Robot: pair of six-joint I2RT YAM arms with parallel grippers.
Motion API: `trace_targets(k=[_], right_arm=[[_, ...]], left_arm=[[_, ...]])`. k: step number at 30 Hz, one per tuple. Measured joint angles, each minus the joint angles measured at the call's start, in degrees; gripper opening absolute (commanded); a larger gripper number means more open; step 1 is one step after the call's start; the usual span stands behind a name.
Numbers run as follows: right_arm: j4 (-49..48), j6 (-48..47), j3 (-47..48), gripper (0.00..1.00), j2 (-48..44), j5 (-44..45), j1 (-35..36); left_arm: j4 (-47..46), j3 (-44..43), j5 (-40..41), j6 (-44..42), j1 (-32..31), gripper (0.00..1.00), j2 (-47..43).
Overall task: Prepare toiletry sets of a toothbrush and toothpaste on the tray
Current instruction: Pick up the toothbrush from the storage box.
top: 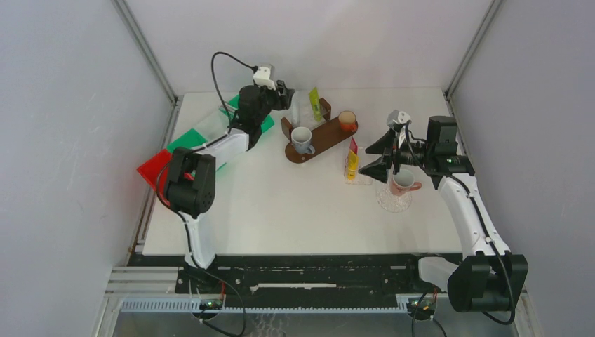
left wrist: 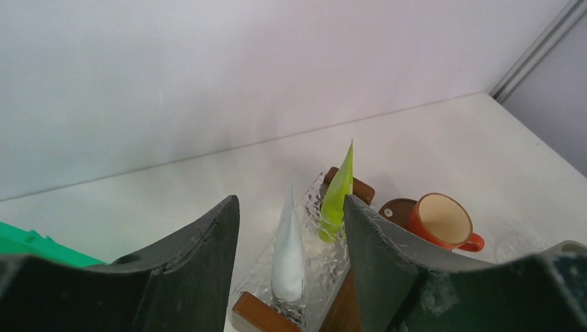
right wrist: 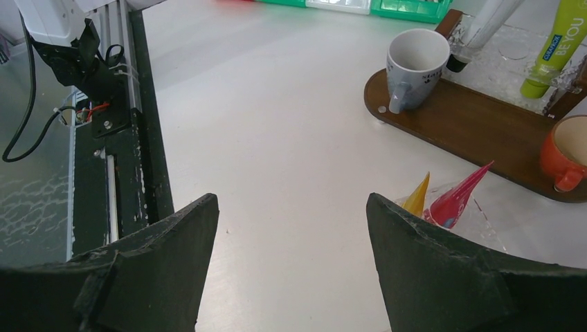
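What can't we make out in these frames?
- Pink mug, far rim: top view, under the right gripper.
- White item in the glass: left wrist, the textured wall blurs it; toothbrush or tube unclear.
- Red and yellow tubes, bases: right wrist, behind the gripper's finger.
- Orange cup: right wrist, cut off by the right edge.

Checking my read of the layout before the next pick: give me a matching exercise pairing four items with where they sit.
Things:
1 grey mug
2 orange mug
3 pink mug
4 green tube

Places:
A off the tray
B tray's left end, top view
C standing in a clear glass
D tray's right end, top view

Pairs: 1-B; 2-D; 3-A; 4-C.
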State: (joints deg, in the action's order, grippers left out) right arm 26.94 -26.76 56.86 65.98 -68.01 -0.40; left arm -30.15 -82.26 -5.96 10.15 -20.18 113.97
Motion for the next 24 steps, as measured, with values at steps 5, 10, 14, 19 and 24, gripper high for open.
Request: trace_targets(k=[5,10,14,19,24], right_arm=[[0.26,-0.04,0.00,0.86,-0.02,-0.13,0.00],[0.33,-0.15,0.00,0.86,-0.04,-0.24,0.00],[0.33,-0.17,0.00,0.86,-0.07,-0.24,0.00],[0.35,-0.20,0.00,0.86,-0.07,-0.24,0.00],[0.35,-0.20,0.00,0.86,-0.07,-0.22,0.00]], left_arm=[[-3.74,3.06,-0.07,2.01,1.49,0.64,-2.95],[-6.36,6.88,0.09,7.08,4.63,0.66,-4.70],[-7.10,8.11,0.44,10.67,6.95,0.66,-4.87],[-6.71,8.96,1.81,15.50,9.70,0.66,-4.92],[-4.68,9.07,3.41,19.47,11.39,0.68,-4.98]])
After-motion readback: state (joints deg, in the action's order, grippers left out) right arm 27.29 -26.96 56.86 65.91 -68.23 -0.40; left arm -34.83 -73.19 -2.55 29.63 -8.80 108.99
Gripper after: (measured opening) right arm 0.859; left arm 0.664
